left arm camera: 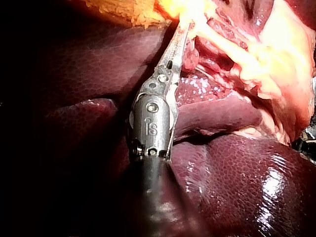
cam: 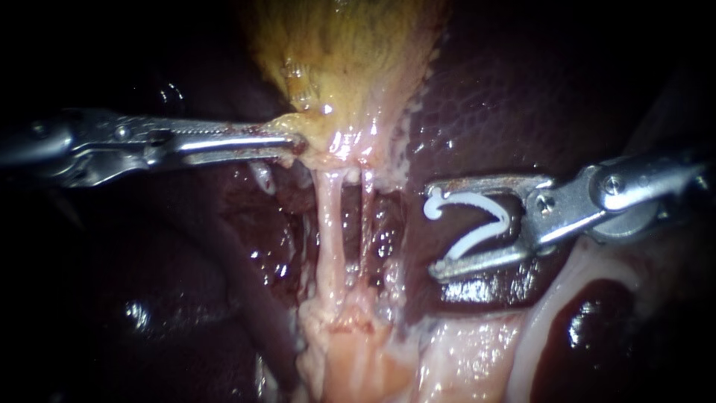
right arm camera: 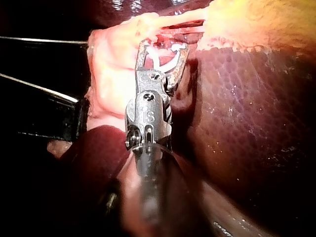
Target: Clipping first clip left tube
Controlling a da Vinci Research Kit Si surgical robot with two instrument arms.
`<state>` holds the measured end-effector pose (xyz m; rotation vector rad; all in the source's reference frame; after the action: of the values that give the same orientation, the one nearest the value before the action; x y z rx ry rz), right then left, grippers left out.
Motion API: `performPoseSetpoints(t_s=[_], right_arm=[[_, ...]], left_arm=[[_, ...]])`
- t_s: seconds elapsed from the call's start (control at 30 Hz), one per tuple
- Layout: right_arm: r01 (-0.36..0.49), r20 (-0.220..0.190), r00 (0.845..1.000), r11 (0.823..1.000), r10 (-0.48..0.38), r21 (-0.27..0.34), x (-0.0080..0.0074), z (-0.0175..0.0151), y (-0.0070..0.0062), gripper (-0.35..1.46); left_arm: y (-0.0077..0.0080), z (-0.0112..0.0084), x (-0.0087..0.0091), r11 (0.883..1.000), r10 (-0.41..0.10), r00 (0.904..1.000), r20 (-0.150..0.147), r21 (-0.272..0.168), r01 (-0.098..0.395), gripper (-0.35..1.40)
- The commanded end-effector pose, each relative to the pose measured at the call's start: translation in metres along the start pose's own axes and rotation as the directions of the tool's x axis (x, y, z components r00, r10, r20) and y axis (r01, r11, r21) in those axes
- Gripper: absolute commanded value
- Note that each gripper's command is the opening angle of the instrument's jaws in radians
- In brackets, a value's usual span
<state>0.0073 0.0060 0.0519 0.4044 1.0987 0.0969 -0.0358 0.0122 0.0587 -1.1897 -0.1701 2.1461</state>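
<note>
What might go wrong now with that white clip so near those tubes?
The clip in the right instrument must pass the right tube to reach the left tube; it might catch the wrong one or both. If the left instrument slips off the gallbladder, the tubes could go slack.

We list the left tube (cam: 330,224): pale pink strand, taut, upright. We list the clip (cam: 477,224): white, open V (mouth toward the tube), seated between our right instrument's (cam: 431,230) jaws, apart from the tube.
</note>
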Motion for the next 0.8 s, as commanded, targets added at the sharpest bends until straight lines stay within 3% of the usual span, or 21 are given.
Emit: performPoseSetpoints(t_s=[0.03, 0.27, 0.6, 0.8], right_arm=[[0.000, 0.000, 1.000, 1.000, 0.000, 0.000, 0.0000, 0.0000, 0.0000, 0.50], [0.000, 0.000, 1.000, 1.000, 0.000, 0.000, 0.0000, -0.0001, 0.0000, 0.50], [0.000, 0.000, 1.000, 1.000, 0.000, 0.000, -0.0001, -0.0001, 0.0000, 0.50], [0.000, 0.000, 1.000, 1.000, 0.000, 0.000, -0.0001, -0.0001, 0.0000, 0.50]], left_arm=[[0.0000, 0.0000, 0.0000, 1.000, 0.000, 1.0000, 0.000, -0.001, 0.000, -0.35], [-0.0001, -0.0015, 0.0012, 1.000, -0.006, 1.0000, 0.003, -0.007, 0.006, -0.35], [0.0004, -0.0055, 0.0050, 0.999, -0.040, 0.9945, -0.097, -0.007, 0.040, -0.35], [0.0005, -0.0071, 0.0061, 0.999, -0.045, 0.9910, -0.126, -0.007, 0.044, -0.35]])
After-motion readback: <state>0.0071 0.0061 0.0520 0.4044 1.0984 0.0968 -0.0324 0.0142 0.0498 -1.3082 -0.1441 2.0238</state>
